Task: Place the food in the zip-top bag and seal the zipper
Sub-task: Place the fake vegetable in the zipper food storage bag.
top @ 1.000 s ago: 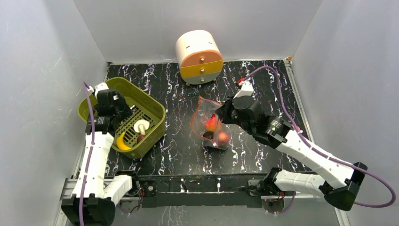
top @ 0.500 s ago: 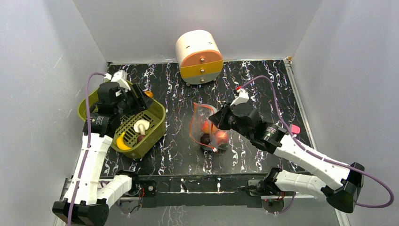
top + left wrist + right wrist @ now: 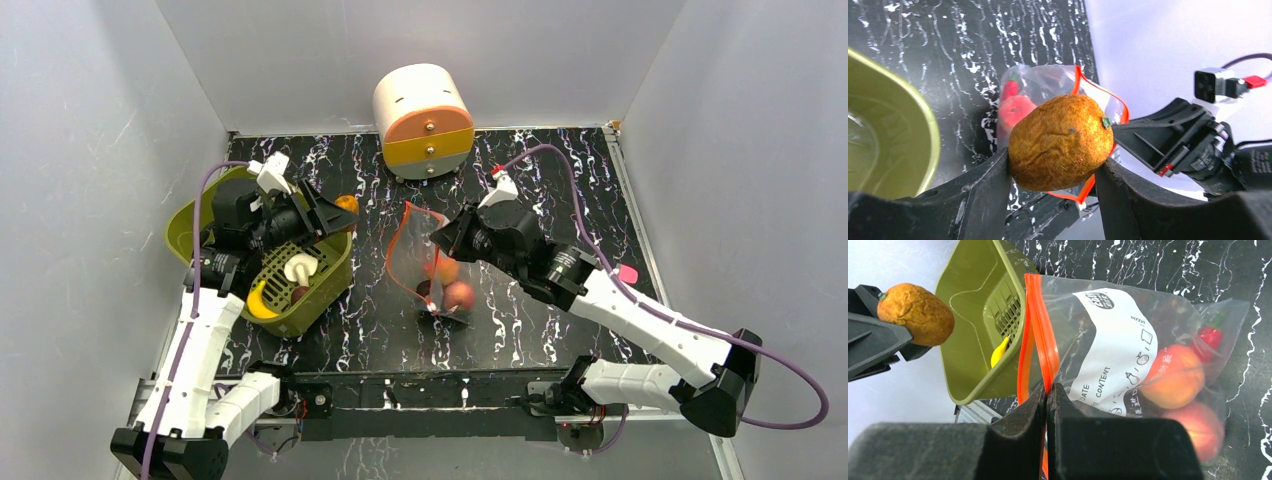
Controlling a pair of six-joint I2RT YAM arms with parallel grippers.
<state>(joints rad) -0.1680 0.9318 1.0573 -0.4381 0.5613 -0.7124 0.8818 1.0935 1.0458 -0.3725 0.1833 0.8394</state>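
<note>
Left tool (image 3: pixel 1053 167) grips a fuzzy brown fruit (image 3: pixel 1060 142) above the olive basket's (image 3: pixel 335 262) right rim, left of the zip-top bag (image 3: pixel 420 255). Right tool (image 3: pixel 1048 390), closed, pinches the zipper (image 3: pixel 1040 315), holding the mouth open. Peaches (image 3: pixel 1172 376) are bagged; a banana (image 3: pixel 258 303) waits in the basket, and sealing remains.

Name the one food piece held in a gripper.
The fuzzy brown kiwi, clamped in the left gripper; the others lie inside the bag or the green basket.

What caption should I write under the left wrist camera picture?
Left gripper clamps a fuzzy golden-brown oval toy fruit in front of the clear plastic zip-top bag with its red-orange zipper strip.
</note>
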